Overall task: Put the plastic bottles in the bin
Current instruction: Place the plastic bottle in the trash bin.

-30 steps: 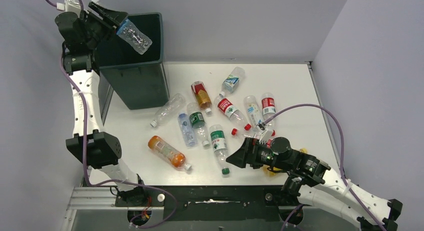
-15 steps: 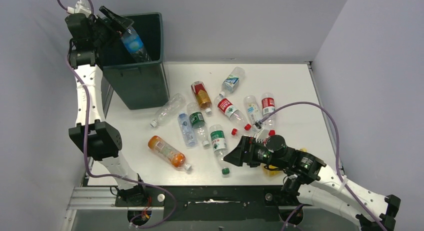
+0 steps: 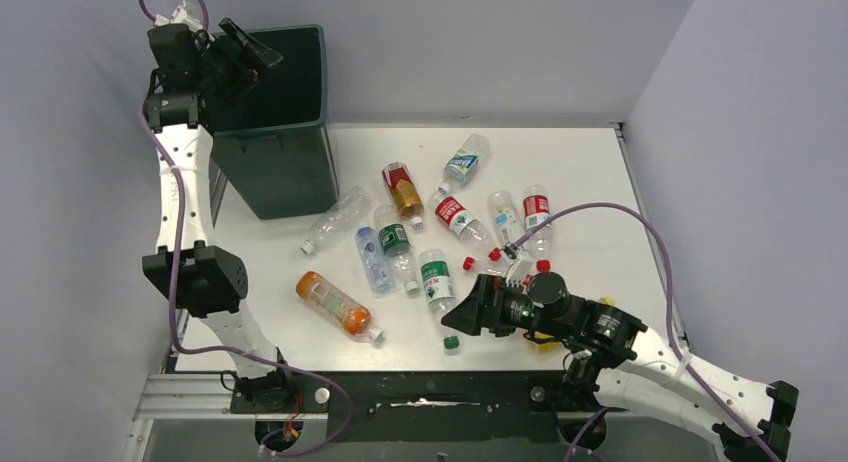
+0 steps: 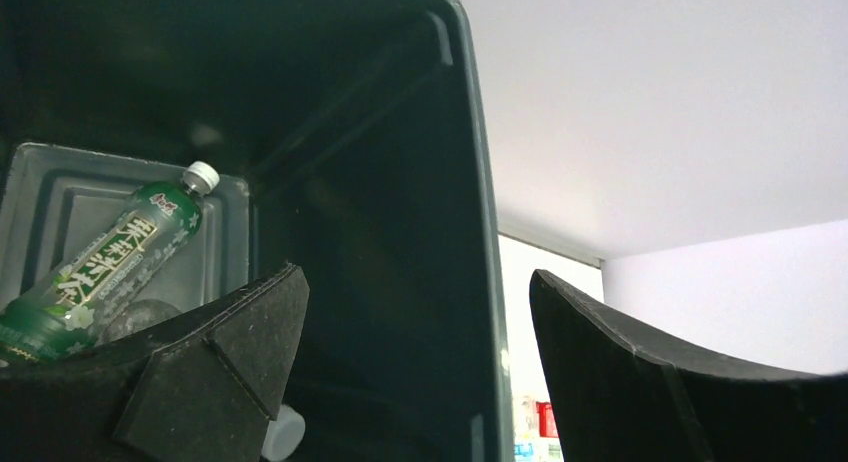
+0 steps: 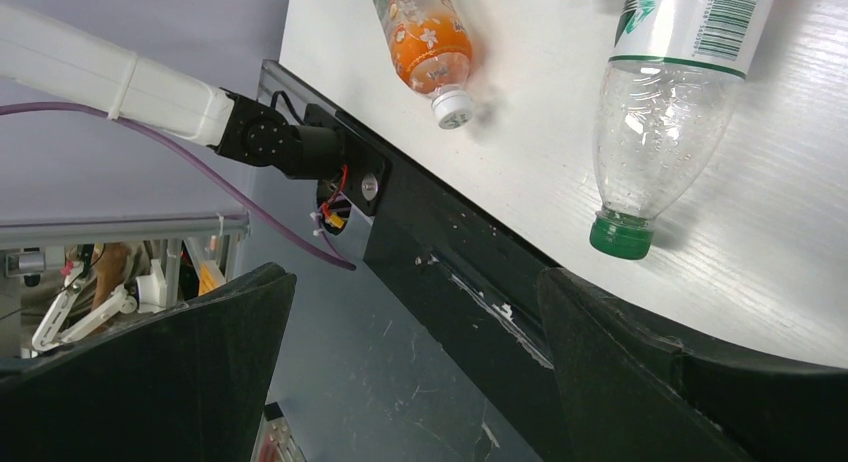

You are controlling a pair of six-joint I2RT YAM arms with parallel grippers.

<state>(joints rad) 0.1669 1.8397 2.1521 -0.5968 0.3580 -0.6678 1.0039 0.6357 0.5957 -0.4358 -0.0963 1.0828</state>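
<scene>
Here, closest in, the right gripper hangs low over the front edge of the table, jaws spread and nothing between them, apparently holding still. Just ahead of its right finger lies a clear bottle, green cap toward the gripper. It is on its side, so the body offers a crosswise grasp. Its white-and-green label shows a barcode, but the print is too small to read. Ahead and to the left lies an orange bottle, white cap nearest. Beyond them the other bottles lie scattered flat, and their red, green and blue labels are illegible from above. Farthest off, the left gripper is poised over the mouth of the bin, jaws wide and empty, pointing nearly level across it, which suits a drop. Below its left finger a green-labelled bottle with a white cap rests on the bin floor. Its label carries white Chinese characters I cannot make out.
</scene>
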